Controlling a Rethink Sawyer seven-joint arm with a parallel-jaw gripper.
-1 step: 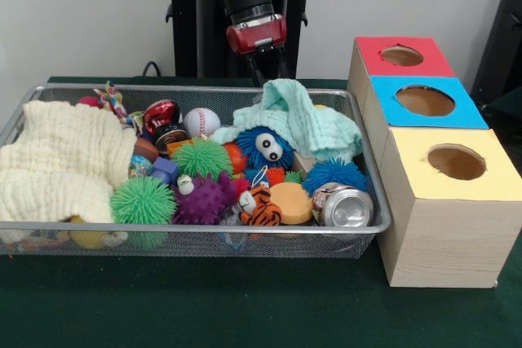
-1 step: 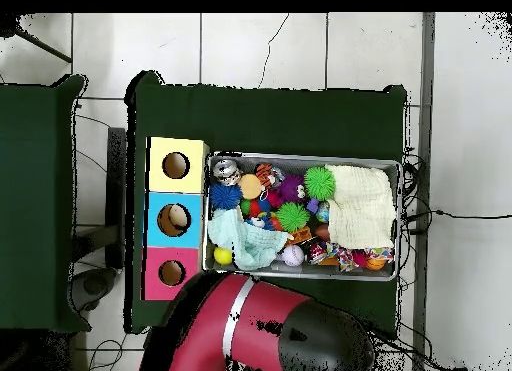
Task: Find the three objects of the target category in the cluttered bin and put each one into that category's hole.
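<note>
A wire bin (image 1: 196,229) (image 2: 300,157) holds a heap of toys. My gripper (image 1: 271,72) hangs over the bin's far rim, just behind a mint cloth (image 1: 303,120) (image 2: 247,243); its tips are hidden there. In front of the cloth lie a blue fuzzy ball with eyes (image 1: 265,147), a blue spiky ball (image 1: 335,174), green spiky balls (image 1: 201,157) (image 1: 143,200), a purple spiky ball (image 1: 204,198), a tiger toy (image 1: 259,206), an orange disc (image 1: 292,201) and a drink can (image 1: 346,208). A baseball (image 1: 201,121) lies near the far rim. In the overhead view the arm (image 2: 255,327) covers the gripper.
A cream cloth (image 1: 61,162) (image 2: 360,205) fills the bin's left end in the front view. Beside the bin stands a wooden box with a red hole (image 1: 401,55) (image 2: 172,273), a blue hole (image 1: 424,100) (image 2: 176,219) and a yellow hole (image 1: 456,162) (image 2: 176,165).
</note>
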